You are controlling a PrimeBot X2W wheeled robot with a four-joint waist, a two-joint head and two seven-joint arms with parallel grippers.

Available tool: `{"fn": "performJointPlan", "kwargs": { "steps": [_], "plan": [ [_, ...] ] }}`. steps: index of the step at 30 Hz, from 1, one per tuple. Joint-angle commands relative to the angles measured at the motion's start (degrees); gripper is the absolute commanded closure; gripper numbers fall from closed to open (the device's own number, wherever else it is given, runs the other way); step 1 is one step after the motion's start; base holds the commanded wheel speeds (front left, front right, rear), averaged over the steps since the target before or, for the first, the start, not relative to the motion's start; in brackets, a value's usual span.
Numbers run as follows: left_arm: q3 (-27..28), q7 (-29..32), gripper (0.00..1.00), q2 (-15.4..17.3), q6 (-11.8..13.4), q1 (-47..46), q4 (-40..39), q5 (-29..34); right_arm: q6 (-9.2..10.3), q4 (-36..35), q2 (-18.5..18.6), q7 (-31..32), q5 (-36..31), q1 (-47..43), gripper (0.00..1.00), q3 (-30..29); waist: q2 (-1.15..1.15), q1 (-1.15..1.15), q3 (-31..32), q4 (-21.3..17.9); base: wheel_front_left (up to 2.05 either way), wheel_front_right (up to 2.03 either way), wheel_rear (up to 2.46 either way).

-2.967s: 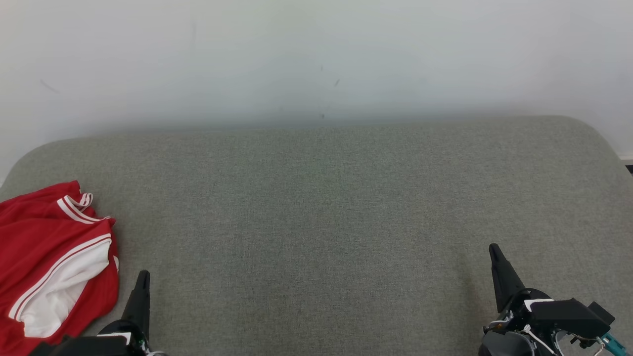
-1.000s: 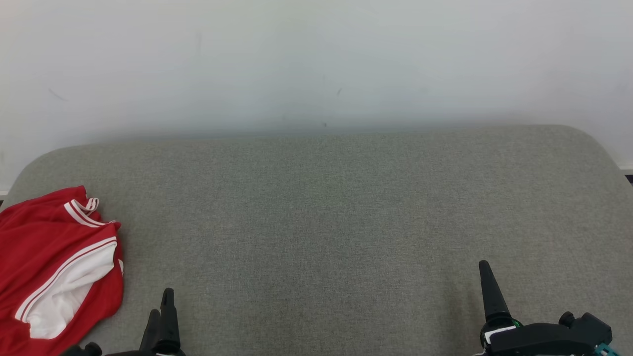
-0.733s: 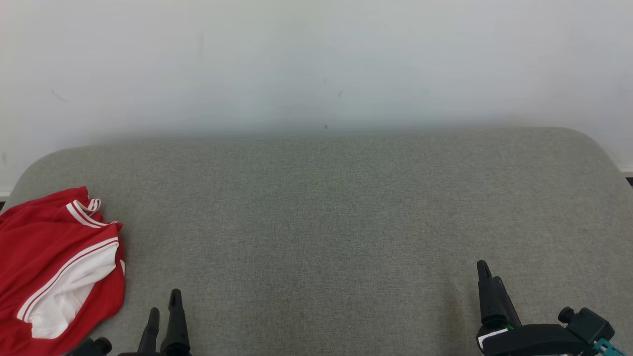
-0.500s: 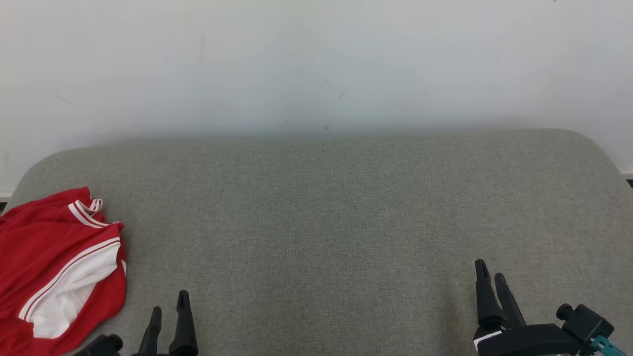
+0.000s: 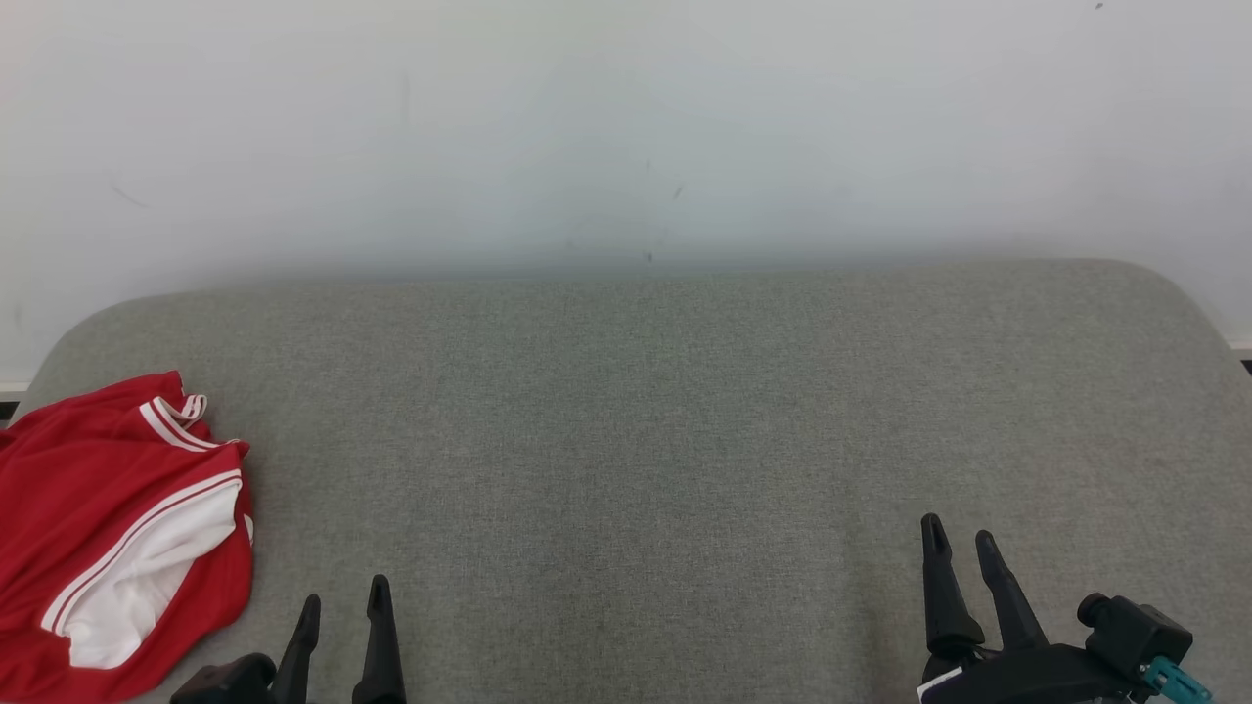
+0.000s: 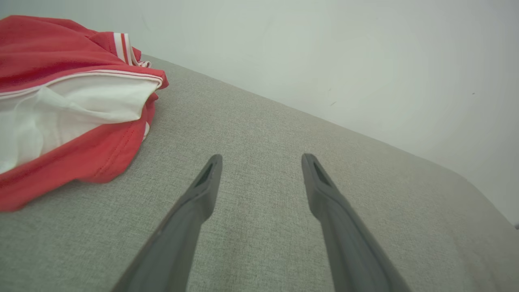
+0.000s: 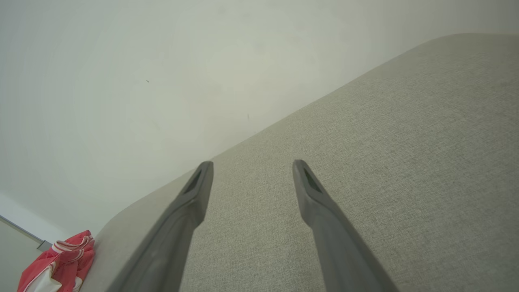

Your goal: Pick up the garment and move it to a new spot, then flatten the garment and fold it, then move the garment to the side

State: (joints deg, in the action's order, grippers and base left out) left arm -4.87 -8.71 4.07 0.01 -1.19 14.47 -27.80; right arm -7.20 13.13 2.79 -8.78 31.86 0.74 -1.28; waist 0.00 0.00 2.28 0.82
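- With the left gripper [image 5: 344, 592]: fingers spread wide and clamped on nothing, low over the grey cushion [image 5: 636, 440], tips pointing away from the robot, near the garment [image 5: 108, 489] but not touching it.
- With the right gripper [image 5: 957, 530]: likewise spread and empty, over bare cushion at the right end, well apart from the garment.
- As for the garment: lies crumpled at the cushion's left end, red, with a white panel [image 5: 137, 587] turned up and a striped trim [image 5: 166, 420] at the far corner; runs past the head view's left edge, so full extent hidden.
- Looks thin, light and limp, a sports-knit fabric by the sheen; probably drapes and sags once lifted, and slips through a shallow pinch.
- Probably bunches in several layers, so hard to tell which edge belongs to which opening.
- Best to pinch deep at the red hem nearest the left gripper, or at the firmer striped trim, rather than the loose white middle.
- Likely needs both grippers on separate edges to spread flat.
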Motion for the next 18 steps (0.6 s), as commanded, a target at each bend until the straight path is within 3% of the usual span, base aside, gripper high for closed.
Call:
{"fn": "performJointPlan", "kwargs": {
  "steps": [1,13,18],
  "plan": [
    [-0.28,-0.58,0.00,0.46,0.17,0.03,-0.30,1.56,-0.36,-0.30,0.09,-0.54,-1.36,-0.10,0.00,0.02,0.00,0.00,0.00,0.04,0.00,0.00,0.00],
    [-1.95,-2.24,0.00,1.35,0.44,0.12,-0.55,8.68,-0.39,0.87,0.10,-2.15,-9.28,-0.41,0.00,-0.22,0.00,0.00,0.10,0.31,0.00,0.00,0.00],
    [-1.35,-2.91,0.00,0.74,0.17,0.51,-0.54,8.91,-0.40,0.82,0.10,-2.83,-11.55,-0.51,0.00,0.01,0.00,0.00,0.04,0.40,0.00,0.00,0.00]
  ]
}}
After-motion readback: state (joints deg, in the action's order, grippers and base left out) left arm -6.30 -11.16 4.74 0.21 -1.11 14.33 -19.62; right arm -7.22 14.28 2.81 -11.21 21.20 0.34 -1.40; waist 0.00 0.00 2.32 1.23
